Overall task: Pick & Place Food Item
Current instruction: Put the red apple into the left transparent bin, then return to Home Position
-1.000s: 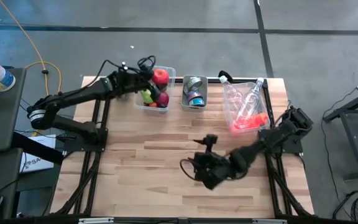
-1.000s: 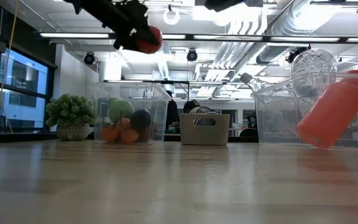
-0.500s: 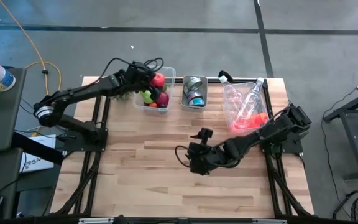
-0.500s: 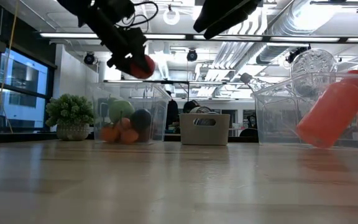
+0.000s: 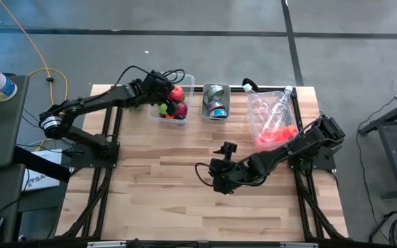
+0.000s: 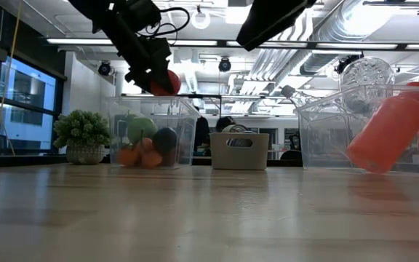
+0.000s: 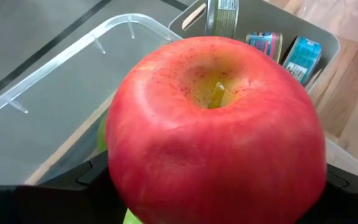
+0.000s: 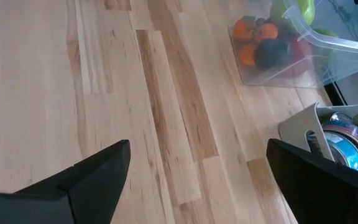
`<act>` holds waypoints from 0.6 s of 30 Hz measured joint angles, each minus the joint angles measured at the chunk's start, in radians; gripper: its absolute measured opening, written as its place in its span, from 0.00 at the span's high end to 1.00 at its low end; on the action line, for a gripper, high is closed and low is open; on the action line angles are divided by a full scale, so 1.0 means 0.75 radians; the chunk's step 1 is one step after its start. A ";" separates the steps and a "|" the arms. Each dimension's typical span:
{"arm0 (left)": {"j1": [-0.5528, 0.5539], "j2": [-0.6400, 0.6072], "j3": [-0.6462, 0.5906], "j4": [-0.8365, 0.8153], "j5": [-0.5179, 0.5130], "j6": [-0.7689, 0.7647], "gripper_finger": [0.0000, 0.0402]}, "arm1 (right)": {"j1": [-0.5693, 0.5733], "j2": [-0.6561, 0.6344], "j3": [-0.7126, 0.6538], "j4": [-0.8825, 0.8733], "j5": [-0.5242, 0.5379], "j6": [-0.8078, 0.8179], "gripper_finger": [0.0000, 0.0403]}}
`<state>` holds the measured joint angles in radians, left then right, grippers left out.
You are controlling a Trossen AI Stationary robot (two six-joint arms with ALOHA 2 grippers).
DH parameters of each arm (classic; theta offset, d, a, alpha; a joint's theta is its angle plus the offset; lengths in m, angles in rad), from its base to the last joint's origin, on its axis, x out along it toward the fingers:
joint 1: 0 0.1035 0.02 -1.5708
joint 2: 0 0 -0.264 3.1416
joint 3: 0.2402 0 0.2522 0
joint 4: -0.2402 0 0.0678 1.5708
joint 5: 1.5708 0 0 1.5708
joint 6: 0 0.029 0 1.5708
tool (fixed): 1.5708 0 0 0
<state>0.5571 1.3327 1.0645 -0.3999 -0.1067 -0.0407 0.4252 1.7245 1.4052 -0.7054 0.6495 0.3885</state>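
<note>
Red round apple (image 7: 216, 127) clamped in left gripper (image 5: 173, 94) | over clear plastic fruit bin (image 5: 187, 80) at wooden worktop's (image 5: 157, 179) far edge | right gripper (image 5: 217, 184) spread wide, empty, above worktop's middle | grey can tray (image 5: 216, 114) beside bin

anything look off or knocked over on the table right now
One thing: the clear bin at the table's right rear sits askew, turned slightly but flat, with an orange bottle leaning inside it. The fruit bin and the grey can bin stand square. Nothing is spilled. The left gripper holds a red apple above the fruit bin.
</note>
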 joint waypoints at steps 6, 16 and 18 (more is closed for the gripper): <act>0.000 0.000 0.000 0.002 -0.069 -0.032 0.19 | 0.000 0.000 0.000 -0.005 0.000 0.000 0.09; -0.007 -0.001 0.000 0.009 -0.134 -0.005 0.05 | 0.007 0.000 0.000 -0.123 0.002 0.097 0.09; -0.007 -0.001 0.000 0.010 -0.134 0.004 0.04 | 0.011 0.000 0.000 -0.155 0.003 0.098 0.09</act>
<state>0.5522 1.3323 1.0645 -0.3923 -0.2073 -0.0376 0.4331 1.7245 1.4052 -0.8220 0.6518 0.4618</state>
